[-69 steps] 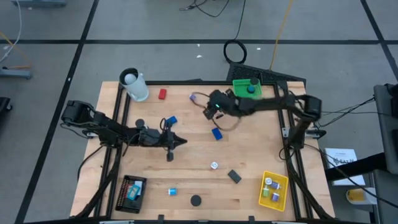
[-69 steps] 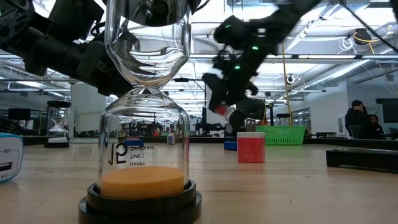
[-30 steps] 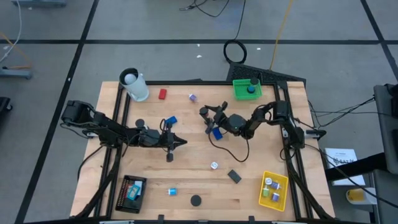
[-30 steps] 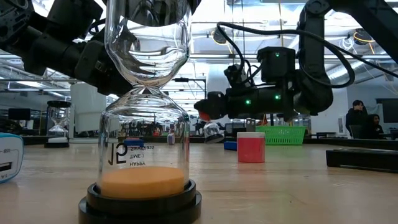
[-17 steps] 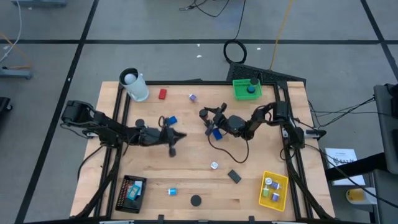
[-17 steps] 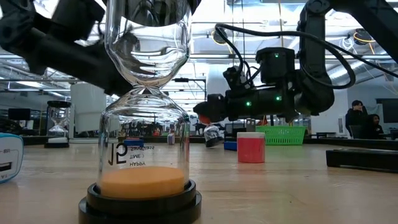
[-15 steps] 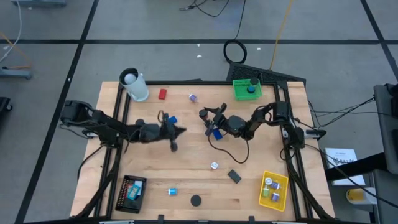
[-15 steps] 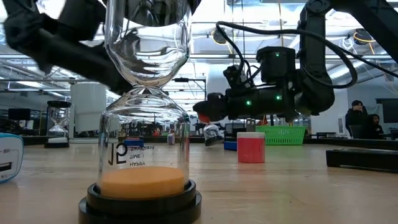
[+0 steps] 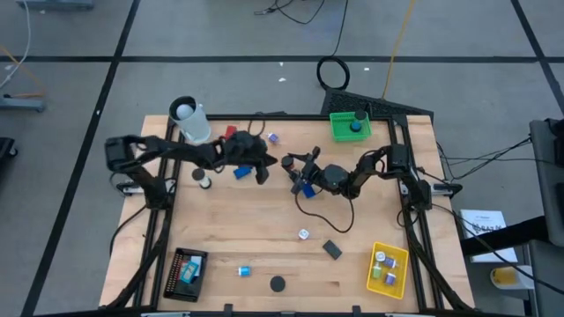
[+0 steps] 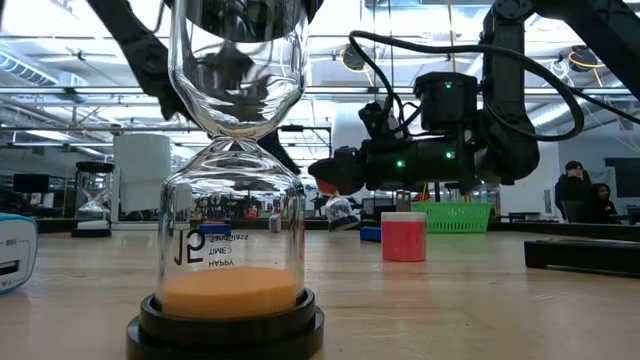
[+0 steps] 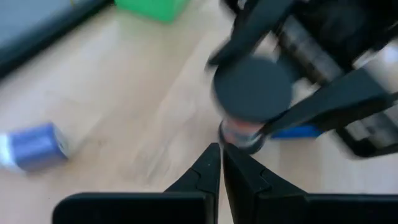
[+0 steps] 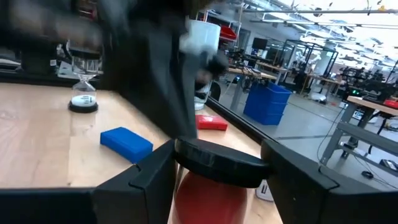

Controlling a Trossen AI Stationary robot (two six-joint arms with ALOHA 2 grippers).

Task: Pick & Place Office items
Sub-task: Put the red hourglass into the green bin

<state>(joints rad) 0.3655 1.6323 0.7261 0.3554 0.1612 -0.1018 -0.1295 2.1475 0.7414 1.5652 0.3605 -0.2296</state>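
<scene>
While I am holding my right end effector (image 9: 300, 169) in the upper middle of the overhead view, it is grasping a small red-bodied item with a round black cap (image 12: 214, 163) just above the tabletop (image 9: 264, 229). I am judging the pick done, with bringing my left end effector to the held item next, while the right stays in place. My left end effector (image 9: 263, 169), clenched and empty, is just beside, moving in to meet the item.

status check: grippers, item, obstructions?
Right gripper clamped on a dark-capped red piece. Left gripper shut, empty, close beside it. Blue block under left arm.
</scene>
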